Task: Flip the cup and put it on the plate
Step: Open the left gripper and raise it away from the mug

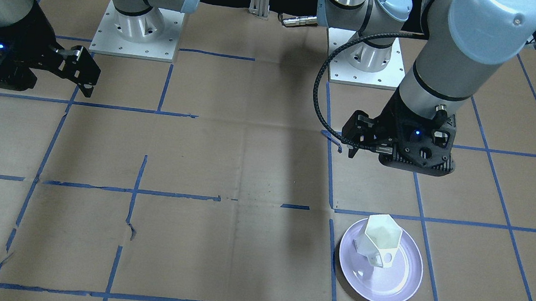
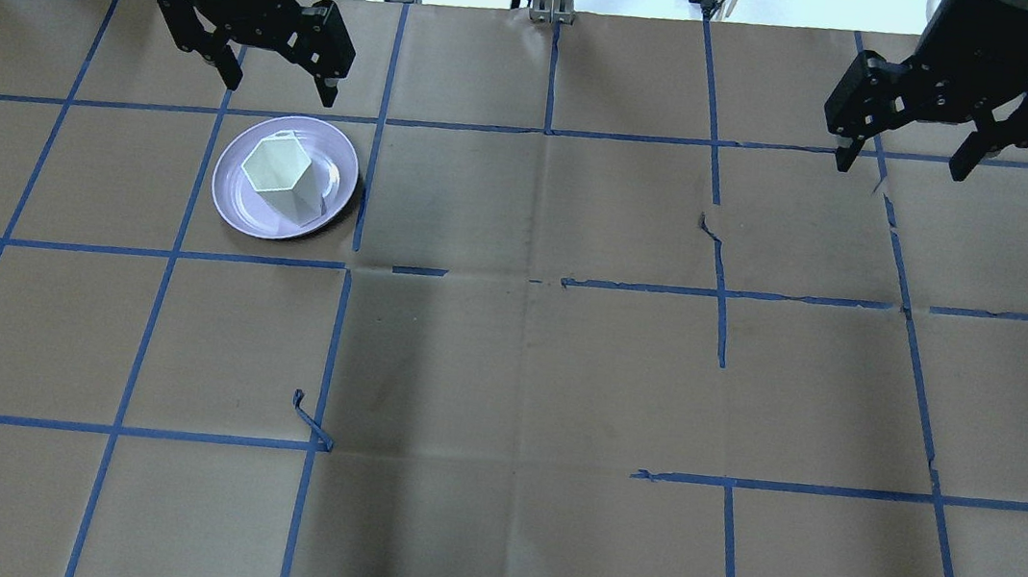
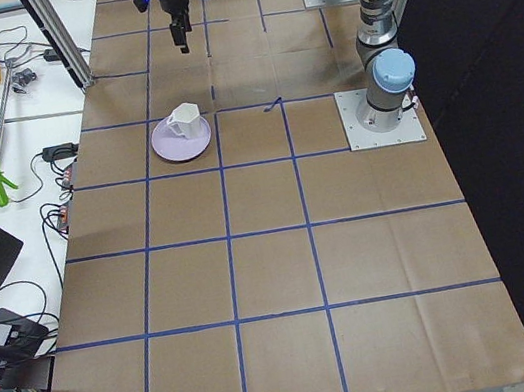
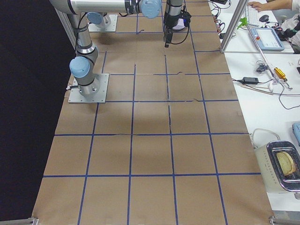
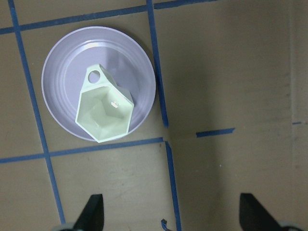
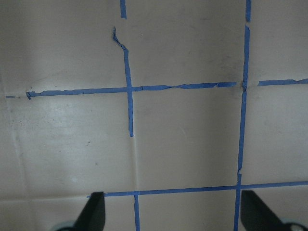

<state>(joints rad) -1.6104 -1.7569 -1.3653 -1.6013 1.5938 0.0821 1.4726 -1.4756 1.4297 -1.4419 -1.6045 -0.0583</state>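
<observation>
My left pincer (image 2: 281,91) hangs wide open and empty at the upper left of the overhead view, just above the plate (image 2: 229,198), where the cup (image 2: 277,173) stands mouth-up. My right pincer (image 2: 899,166), equally wide, sits upper right.

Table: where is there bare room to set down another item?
Bare paper runs from the plate across to beneath the right tool, and along the whole robot-side half. Crowded only at the plate: the cup stands on it, the left tool hanging above.
</observation>
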